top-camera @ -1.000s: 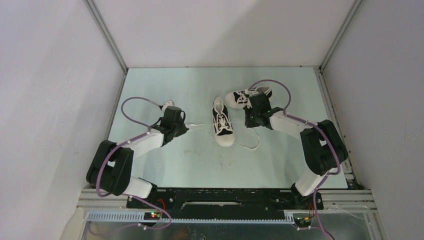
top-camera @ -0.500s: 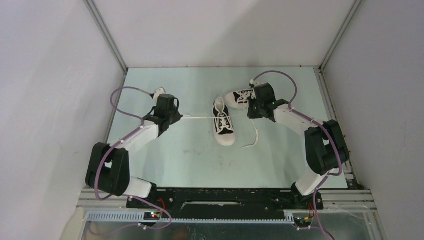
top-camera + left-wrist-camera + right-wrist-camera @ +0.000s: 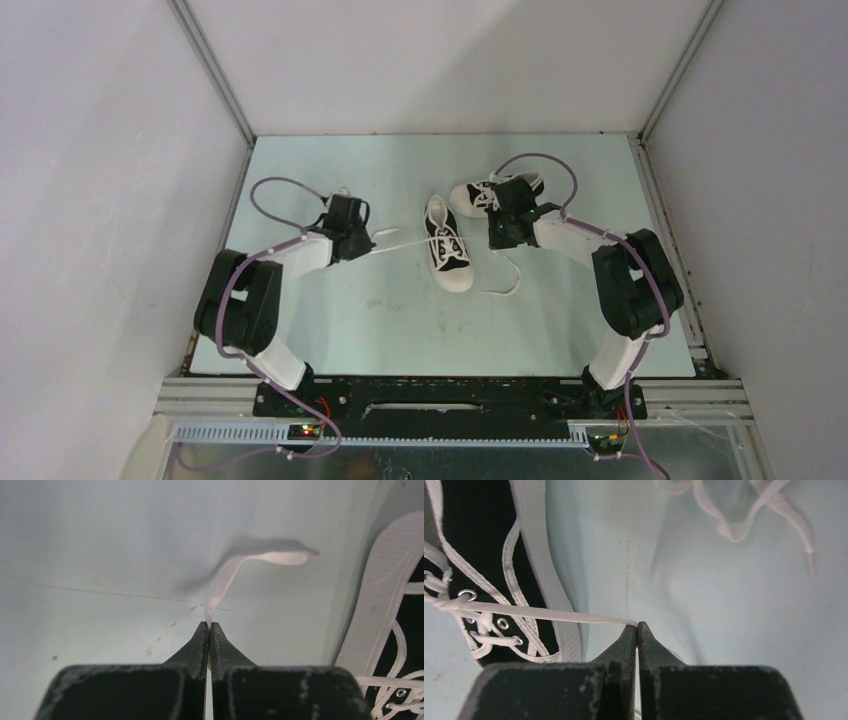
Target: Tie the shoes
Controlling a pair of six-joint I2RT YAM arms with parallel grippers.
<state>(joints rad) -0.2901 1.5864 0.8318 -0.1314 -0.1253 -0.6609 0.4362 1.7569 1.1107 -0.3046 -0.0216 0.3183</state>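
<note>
Both pincers are clenched on lace. The left pincer (image 3: 208, 625) nips the left strand (image 3: 227, 577) at its very tips. The right pincer (image 3: 637, 626) nips the right strand (image 3: 549, 614), which runs nearly straight back to a crossing by the eyelets (image 3: 502, 623).

Both strands come off the near shoe (image 3: 447, 252), which sits mid-table (image 3: 330, 320) between the two pincers, toe toward the arm bases. The far shoe (image 3: 492, 193) lies just behind the right pincer, angled with its toe to the left, near the other's heel. A loose tail (image 3: 508, 283) trails on the table; I cannot tell for sure whose it is.

Handling, judged from looks:
- The laces are flat, thin and limp. The left strand bends and sags right past the tips, so it holds no shape of its own.
- The weave is probably slick enough to creep out of a tip-only pinch — better to grip across the flat width, a little back from the free end.
- The shoes look small and light, with soft canvas, so an uneven pull likely drags or twists the near shoe rather than tightening the crossing.
- Take hold of the laces, not the uppers.
</note>
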